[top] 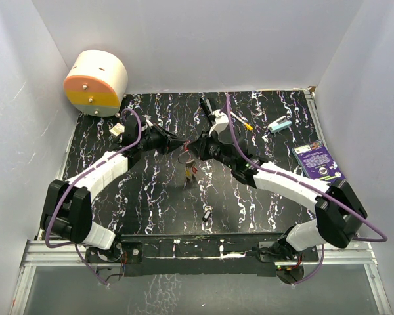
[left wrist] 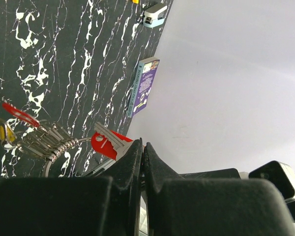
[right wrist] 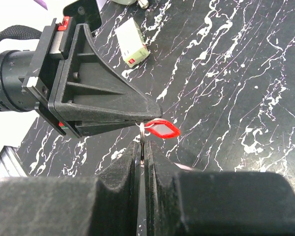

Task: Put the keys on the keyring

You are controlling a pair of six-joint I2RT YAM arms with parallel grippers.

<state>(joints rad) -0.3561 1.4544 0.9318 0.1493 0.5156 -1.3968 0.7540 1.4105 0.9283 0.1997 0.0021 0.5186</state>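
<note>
My two grippers meet tip to tip above the middle of the black marbled table. The left gripper (top: 181, 146) (left wrist: 143, 145) is shut on a red-headed key (left wrist: 108, 142) (right wrist: 162, 129), whose head shows beside its fingertips. The right gripper (top: 198, 146) (right wrist: 143, 145) is shut on the thin silver keyring (right wrist: 143, 133), its wire standing between the pads. Several keys (left wrist: 46, 141) (top: 189, 169) hang bunched on the keyring (left wrist: 81, 141), dangling below the grippers. A small black-headed key (top: 207, 213) lies alone on the table nearer the arm bases.
A round white, orange and yellow container (top: 95, 82) stands at the back left, with a small white box (top: 116, 129) near it. A white stick with a yellow tip (top: 240, 121), a teal object (top: 280, 125) and a purple book (top: 318, 162) lie at the right.
</note>
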